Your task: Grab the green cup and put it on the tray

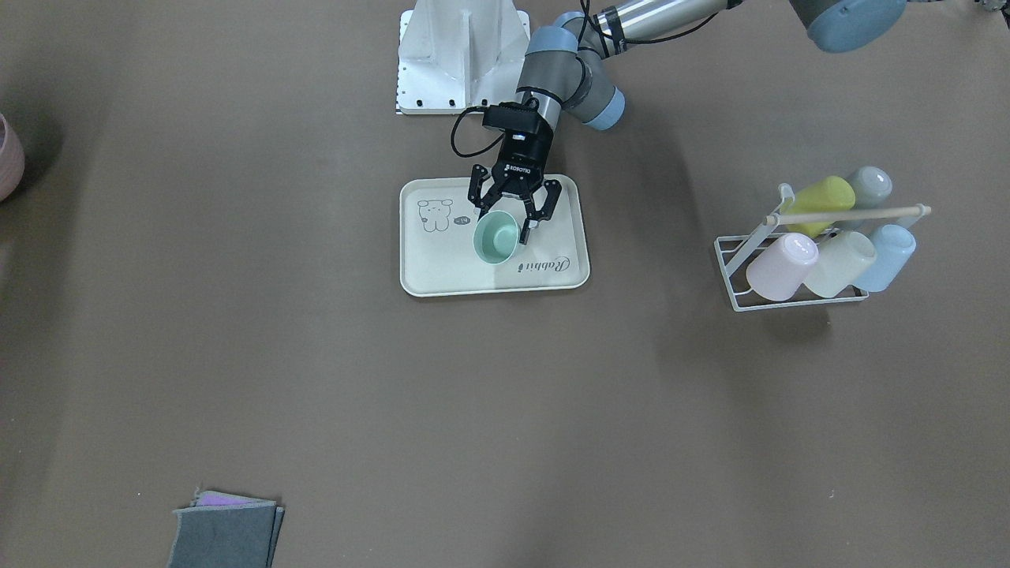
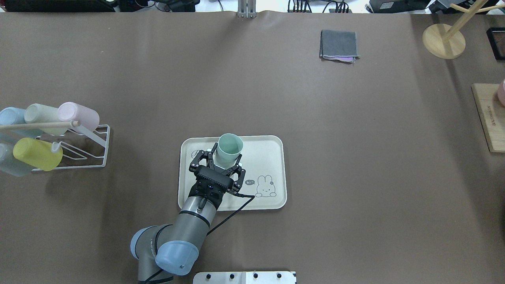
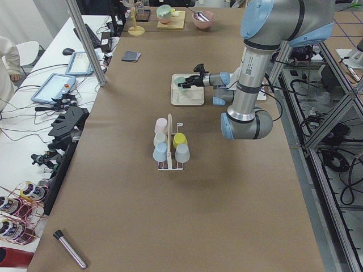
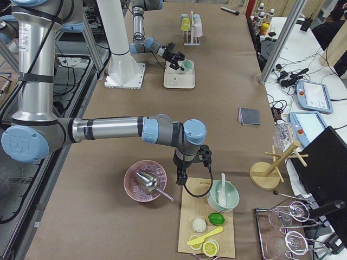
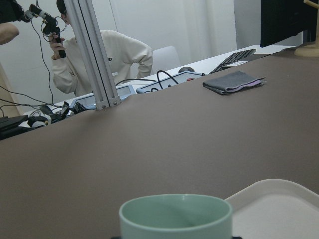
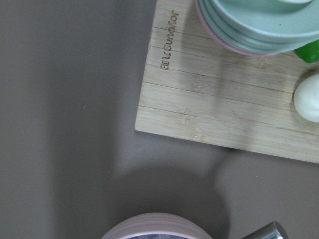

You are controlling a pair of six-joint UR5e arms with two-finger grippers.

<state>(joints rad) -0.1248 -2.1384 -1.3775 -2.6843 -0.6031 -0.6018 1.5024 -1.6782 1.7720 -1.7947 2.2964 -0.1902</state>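
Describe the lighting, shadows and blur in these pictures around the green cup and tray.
Front-facing view: even, soft light, no glare; a faint shadow dims the view's right part of the tray. Overhead view: sharp, with a soft shadow beside the cup rack. Left wrist view: the green cup is cut off at the bottom edge, and the pale wall behind is very bright.

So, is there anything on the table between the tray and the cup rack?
No. In the overhead view the stretch between the tray and the cup rack is bare brown tabletop, apart from shadow.
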